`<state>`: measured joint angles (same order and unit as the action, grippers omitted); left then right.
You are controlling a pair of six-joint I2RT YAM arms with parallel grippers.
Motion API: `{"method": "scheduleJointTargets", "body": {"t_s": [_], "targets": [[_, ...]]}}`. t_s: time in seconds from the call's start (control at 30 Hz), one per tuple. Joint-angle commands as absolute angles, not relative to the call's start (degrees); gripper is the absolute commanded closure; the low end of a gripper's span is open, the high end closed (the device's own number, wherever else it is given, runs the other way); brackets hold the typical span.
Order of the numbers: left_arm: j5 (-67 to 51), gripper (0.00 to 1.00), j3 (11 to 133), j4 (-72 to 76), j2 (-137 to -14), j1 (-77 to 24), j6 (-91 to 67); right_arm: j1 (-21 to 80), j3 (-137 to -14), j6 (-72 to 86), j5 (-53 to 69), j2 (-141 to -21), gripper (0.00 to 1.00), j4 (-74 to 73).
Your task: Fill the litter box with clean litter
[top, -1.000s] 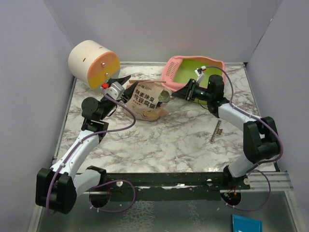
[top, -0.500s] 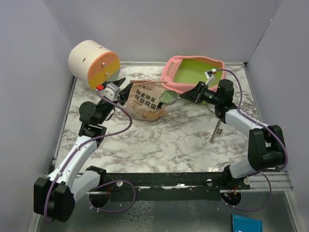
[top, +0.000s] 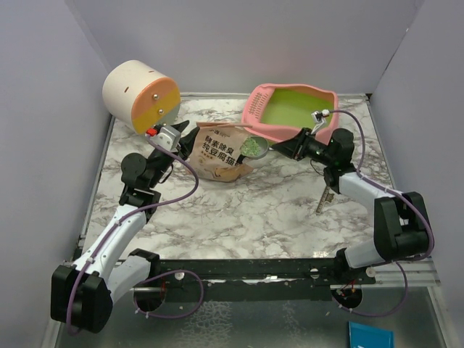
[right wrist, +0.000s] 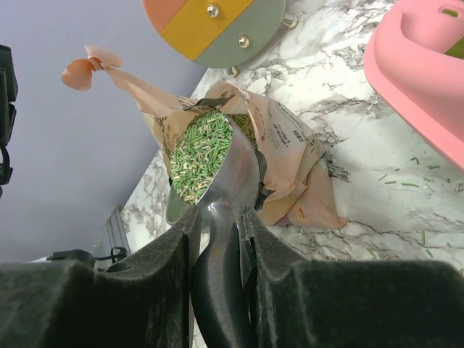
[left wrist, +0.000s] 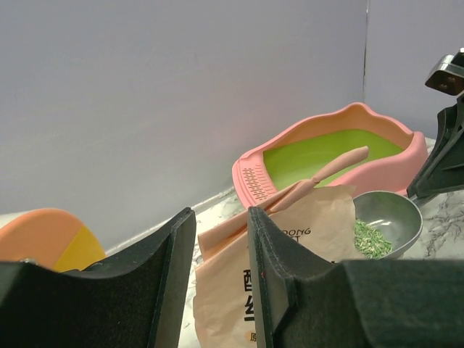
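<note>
Scoop (right wrist: pixel 217 188) handle hidden between fingers (right wrist: pixel 174 246)

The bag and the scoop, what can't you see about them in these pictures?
- Top view: the bag mouth is too small to see how much litter is inside.
- Right wrist view: the gripper fingers hide the scoop handle.
- Left wrist view: the left gripper fingers cover the bag's lower part.

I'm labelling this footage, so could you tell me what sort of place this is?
Probably a lab test booth: plain grey walls enclose a marble-patterned table, arms bolted to a rail.
</note>
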<state>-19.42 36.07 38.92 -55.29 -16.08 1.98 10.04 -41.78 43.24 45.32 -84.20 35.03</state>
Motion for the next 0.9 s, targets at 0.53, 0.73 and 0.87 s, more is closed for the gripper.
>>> {"method": "scheduleJointTargets", "body": {"t_s": [0.53,0.73,0.87], "targets": [[-17.40,0.63,35.34,40.00,-53.45,-15.88,0.63,6.19,-36.59,47.94,42.54,-78.27,0.99,45.79],[-17.03,0.63,35.08,40.05,-52.95,-15.88,0.75,4.97,-35.82,48.28,42.72,-76.58,0.99,45.50],[-16.88,0.63,34.99,40.02,-52.87,-15.85,0.91,4.13,-36.07,47.57,42.78,-74.68,0.99,43.67]]}}
